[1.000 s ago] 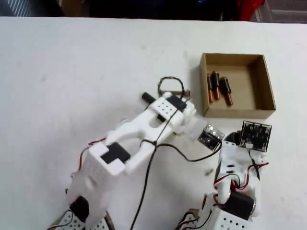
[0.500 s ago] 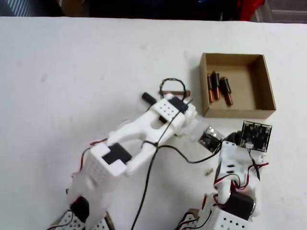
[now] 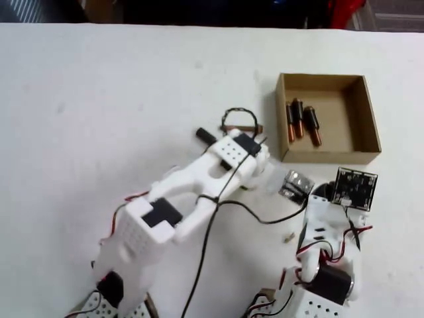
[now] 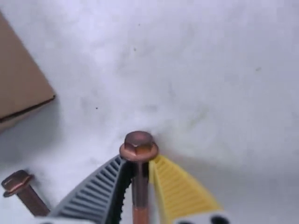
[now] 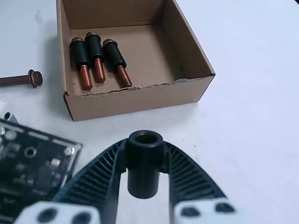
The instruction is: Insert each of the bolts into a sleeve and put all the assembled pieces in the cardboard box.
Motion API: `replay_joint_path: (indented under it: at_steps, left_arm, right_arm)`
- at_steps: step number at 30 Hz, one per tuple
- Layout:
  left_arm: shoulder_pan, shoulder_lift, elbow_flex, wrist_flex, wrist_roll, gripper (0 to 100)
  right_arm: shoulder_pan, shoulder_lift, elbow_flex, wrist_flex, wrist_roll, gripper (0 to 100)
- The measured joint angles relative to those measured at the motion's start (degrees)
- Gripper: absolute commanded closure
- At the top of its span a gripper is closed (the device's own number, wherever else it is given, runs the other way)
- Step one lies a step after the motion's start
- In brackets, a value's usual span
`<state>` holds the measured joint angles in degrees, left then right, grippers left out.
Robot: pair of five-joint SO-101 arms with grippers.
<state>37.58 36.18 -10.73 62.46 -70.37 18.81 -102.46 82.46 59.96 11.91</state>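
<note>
My left gripper (image 4: 139, 164) is shut on a copper bolt (image 4: 138, 145), whose hex head sticks out past the fingertips, just above the table. My right gripper (image 5: 145, 150) is shut on a black sleeve (image 5: 144, 164), held upright with its bore facing up. The cardboard box (image 5: 140, 100) stands just beyond it and holds three assembled pieces (image 5: 96, 58). From above, the left arm (image 3: 218, 165) lies beside the box (image 3: 324, 157), with the right arm (image 3: 324, 225) below the box. A loose bolt (image 3: 242, 128) and a loose black sleeve (image 3: 205, 136) lie left of the box.
A black cable (image 3: 218, 218) trails from the left arm's wrist across the table between the arms. A tiny pale piece (image 3: 287, 236) lies on the table by the right arm. The white table (image 3: 99, 99) stretches wide to the left and back.
The left arm's wrist has shifted slightly, bringing its camera end a little closer to the right arm. The right arm has hardly moved.
</note>
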Motion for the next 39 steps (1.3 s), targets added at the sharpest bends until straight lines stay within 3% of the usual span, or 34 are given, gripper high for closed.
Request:
replay_joint_path:
  at_steps: [11, 16, 21, 27, 33, 39]
  left_arm:
    - [0.5, 0.5, -2.2, 0.1, 39.7, 98]
    - [0.4, 0.5, -2.2, -0.3, 50.7, 98]
    - [-5.5, 0.5, -2.2, -1.1, 60.8, 98]
    - [-14.7, 0.5, -2.2, -1.1, 67.0, 98]
    - [-19.3, 0.5, -2.2, 2.0, 67.4, 98]
    - [-22.9, 0.5, -2.2, 4.0, 72.4, 98]
  right_arm:
    - [-0.2, 0.0, 0.0, 0.0, -0.2, 98.1]
    - [-0.2, 0.0, 0.0, 0.0, -0.2, 98.1]
    - [-0.2, 0.0, 0.0, 0.0, -0.2, 98.1]
    - [-0.2, 0.0, 0.0, 0.0, -0.2, 98.1]
    - [-0.2, 0.0, 0.0, 0.0, -0.2, 98.1]
    - [-0.2, 0.0, 0.0, 0.0, -0.2, 98.1]
